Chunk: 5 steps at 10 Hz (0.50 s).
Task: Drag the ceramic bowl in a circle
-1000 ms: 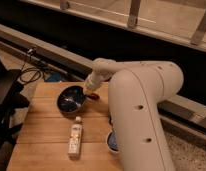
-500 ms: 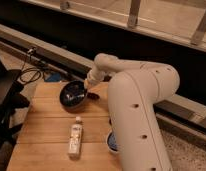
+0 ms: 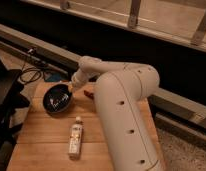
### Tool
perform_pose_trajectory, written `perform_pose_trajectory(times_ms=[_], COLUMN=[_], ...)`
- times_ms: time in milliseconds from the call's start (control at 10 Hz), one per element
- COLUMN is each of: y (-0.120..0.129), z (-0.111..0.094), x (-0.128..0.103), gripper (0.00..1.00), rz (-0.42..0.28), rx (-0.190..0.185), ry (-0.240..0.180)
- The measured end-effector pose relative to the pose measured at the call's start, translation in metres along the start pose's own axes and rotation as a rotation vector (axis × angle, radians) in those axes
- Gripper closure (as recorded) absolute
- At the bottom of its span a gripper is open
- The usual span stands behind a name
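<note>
In the camera view, the ceramic bowl [image 3: 57, 98] sits in the upper left part of the wooden counter [image 3: 43, 137], near its far edge, with pale speckles showing in its dark inside. The gripper [image 3: 71, 89] is at the bowl's right rim, reaching in from the right at the end of the big white arm [image 3: 127, 102], which fills the middle and right of the frame. Its tip meets the rim, but how the jaws stand, apart or clamped on the rim, I cannot tell. A small white bottle [image 3: 75, 136] lies on its side lower down the counter, below the bowl and apart from it.

The step in hand looks like the drag itself, with the bowl being steered by its rim. To do it well, the contact should stay low and steady so the bowl slides flat rather than tipping onto one edge. The circle is best kept tight and toward the open wood below and right of the bowl, since the far and left edges of the counter are close. It should also stop short of the bottle, which would roll if nudged. A glossy bowl can slip from a light hold, so a slow, even pace seems wise.
</note>
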Motion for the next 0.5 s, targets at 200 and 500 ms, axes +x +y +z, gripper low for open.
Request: perform_pose_trajectory(times_ms=[200, 500], y=[0.014, 0.009], z=[0.005, -0.018], x=[0.007, 0.03], gripper=[1.0, 1.0], rz=[0.016, 0.05], rx=[-0.006, 0.009], ry=[0.015, 0.035])
